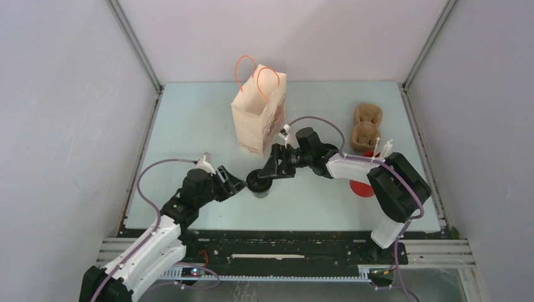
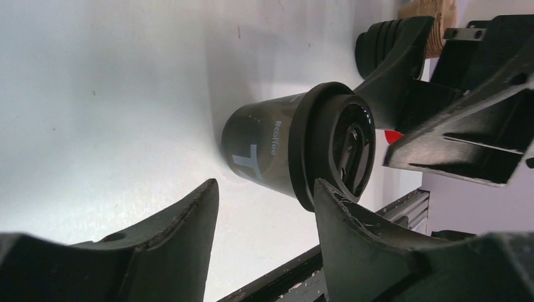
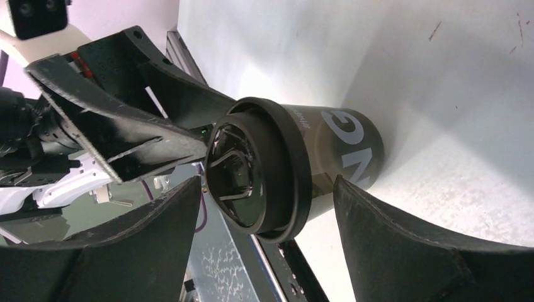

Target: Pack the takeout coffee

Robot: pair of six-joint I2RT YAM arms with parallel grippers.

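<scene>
The takeout coffee (image 1: 259, 184), a small black lidded cup, stands upright on the pale table between the two arms. My left gripper (image 1: 242, 184) sits just left of it. In the left wrist view its jaws are open, the cup (image 2: 296, 148) lies just beyond the tips, and one fingertip (image 2: 327, 192) is at the lid's rim. My right gripper (image 1: 267, 172) comes at the cup from the back right. It stands open, and in the right wrist view the cup (image 3: 296, 167) shows between its spread fingertips (image 3: 352, 195).
A paper bag (image 1: 259, 110) with orange handles stands open behind the cup. A brown pulp carrier (image 1: 366, 129) lies at the back right. A red cup (image 1: 361, 187) with white sticks (image 1: 382, 149) is partly hidden by the right arm.
</scene>
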